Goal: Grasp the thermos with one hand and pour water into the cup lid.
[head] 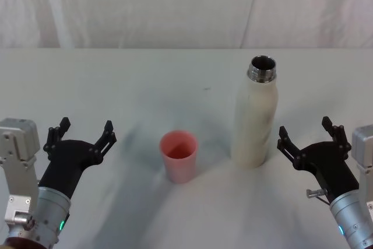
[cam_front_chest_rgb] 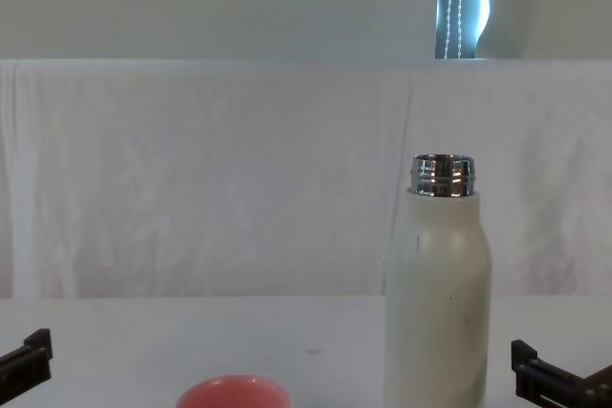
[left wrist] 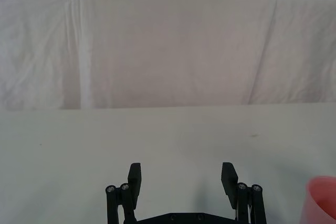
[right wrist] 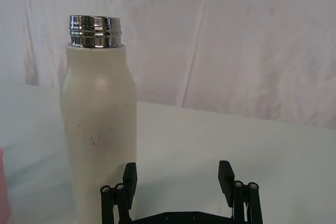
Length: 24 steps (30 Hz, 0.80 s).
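a white table [head: 116, 86] backed by a white cloth [head: 175, 4] is seen beyond the left gripper [head: 81, 132] and right gripper [head: 306, 135], both spread and empty.

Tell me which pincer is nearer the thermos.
Right. The right pincer sits open just right of the thermos; the left pincer, also open, is left of the cup lid.

The thermos [head: 255, 118] stands upright on the worktop [head: 145, 80], right of centre. The cup lid [head: 179, 155] stands upright to its left and slightly nearer the robot, apart from it. The left tool [head: 81, 132] sits left of the cup lid, well apart. The right tool [head: 307, 133] sits just right of the thermos, near its base. A cloth backdrop [head: 175, 4] hangs behind the worktop.
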### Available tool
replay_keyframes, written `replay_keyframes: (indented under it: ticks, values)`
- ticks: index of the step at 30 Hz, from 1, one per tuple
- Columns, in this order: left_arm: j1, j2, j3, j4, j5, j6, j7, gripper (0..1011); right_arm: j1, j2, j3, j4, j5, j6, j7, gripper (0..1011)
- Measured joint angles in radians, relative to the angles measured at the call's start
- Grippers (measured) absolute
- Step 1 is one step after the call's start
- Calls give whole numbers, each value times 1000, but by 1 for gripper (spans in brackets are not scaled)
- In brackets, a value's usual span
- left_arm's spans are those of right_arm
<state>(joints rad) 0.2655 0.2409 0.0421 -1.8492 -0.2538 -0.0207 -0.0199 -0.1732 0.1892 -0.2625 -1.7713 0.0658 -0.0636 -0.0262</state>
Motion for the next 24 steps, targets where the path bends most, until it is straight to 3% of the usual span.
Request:
replay_keyframes:
  ticks: [24]
  values:
    - [0,0,0,0,0,0,0,1001,0,0,0,0,0,0,0,1000]
